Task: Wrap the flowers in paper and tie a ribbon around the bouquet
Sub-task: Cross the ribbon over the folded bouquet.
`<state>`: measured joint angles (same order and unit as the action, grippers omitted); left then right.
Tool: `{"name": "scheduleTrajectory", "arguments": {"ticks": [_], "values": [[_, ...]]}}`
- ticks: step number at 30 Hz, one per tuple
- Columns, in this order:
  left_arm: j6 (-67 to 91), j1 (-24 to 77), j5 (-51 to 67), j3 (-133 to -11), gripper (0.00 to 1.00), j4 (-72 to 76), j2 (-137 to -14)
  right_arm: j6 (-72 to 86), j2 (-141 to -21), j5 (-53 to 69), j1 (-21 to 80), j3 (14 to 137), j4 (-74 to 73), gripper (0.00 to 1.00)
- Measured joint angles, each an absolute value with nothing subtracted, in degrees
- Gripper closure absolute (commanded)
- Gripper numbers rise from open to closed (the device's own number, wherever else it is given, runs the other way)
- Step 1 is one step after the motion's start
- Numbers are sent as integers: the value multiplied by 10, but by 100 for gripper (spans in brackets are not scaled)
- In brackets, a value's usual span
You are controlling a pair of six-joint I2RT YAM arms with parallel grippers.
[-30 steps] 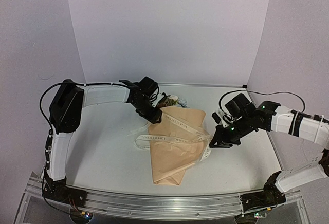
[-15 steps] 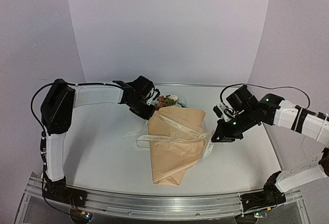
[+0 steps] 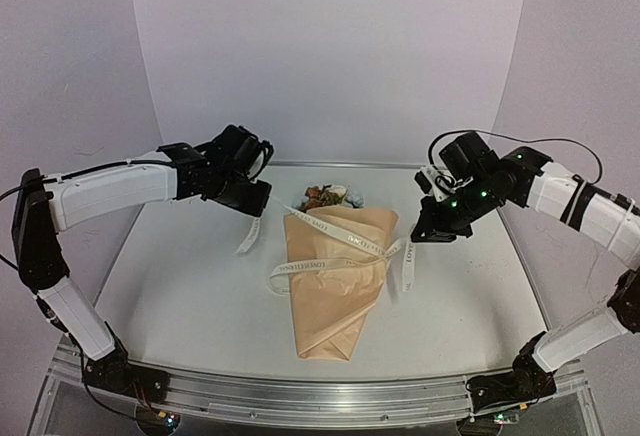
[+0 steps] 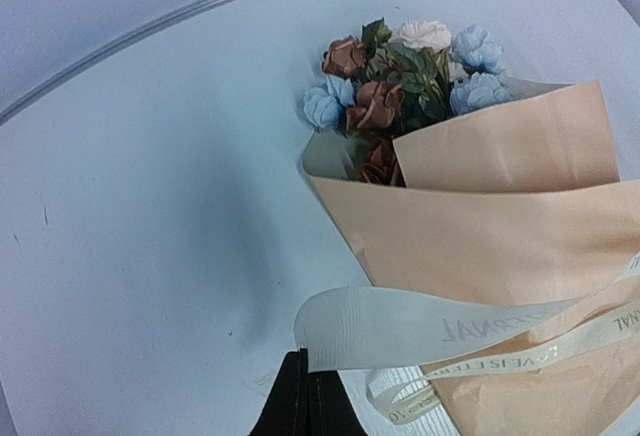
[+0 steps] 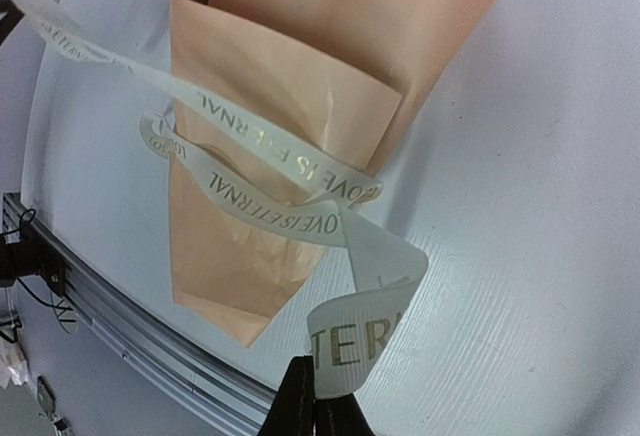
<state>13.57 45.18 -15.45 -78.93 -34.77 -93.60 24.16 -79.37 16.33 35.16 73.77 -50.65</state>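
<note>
The bouquet lies in the middle of the table, a cone of tan paper (image 3: 335, 291) with its point toward the arms. The flowers (image 3: 331, 195) show at its wide far end, with brown, white and pale-blue heads (image 4: 400, 76). The cream ribbon (image 3: 345, 254) with printed lettering crosses over the paper (image 4: 500, 206) in a loose loop. My left gripper (image 3: 257, 207) hangs to the left of the cone's top, shut on one ribbon end (image 4: 400, 326). My right gripper (image 3: 416, 236) hangs to the right, shut on the other ribbon end (image 5: 365, 341), above the paper (image 5: 300, 76).
A pale grey-green inner sheet (image 4: 335, 156) lines the cone's mouth beside the flowers. White walls stand close behind and to both sides. An aluminium rail (image 3: 300, 391) runs along the near table edge.
My left gripper shut on a ribbon end and drew it up and to the left, away from the bouquet. My right gripper rose with its ribbon end. The ribbon now spans the cone.
</note>
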Motion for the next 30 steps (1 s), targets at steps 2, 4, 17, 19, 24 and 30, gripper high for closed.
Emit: {"name": "scheduleTrajectory", "arguments": {"ticks": [2, 4, 17, 19, 24, 30], "values": [[149, 457, -154, -769, 100, -352, -936, 243, -798, 160, 332, 740, -512, 100], [164, 461, -151, -748, 100, -361, -936, 244, -800, 158, 311, 734, -519, 100], [253, 443, -106, -676, 100, -405, -951, 267, -781, 135, 243, 569, -542, 100], [264, 434, -105, -668, 100, -418, -959, 271, -775, 129, 232, 555, -542, 100], [282, 410, -109, -658, 100, -456, -971, 282, -755, 116, 202, 537, -544, 100], [285, 406, -104, -657, 100, -470, -978, 290, -751, 121, 180, 537, -552, 100]]}}
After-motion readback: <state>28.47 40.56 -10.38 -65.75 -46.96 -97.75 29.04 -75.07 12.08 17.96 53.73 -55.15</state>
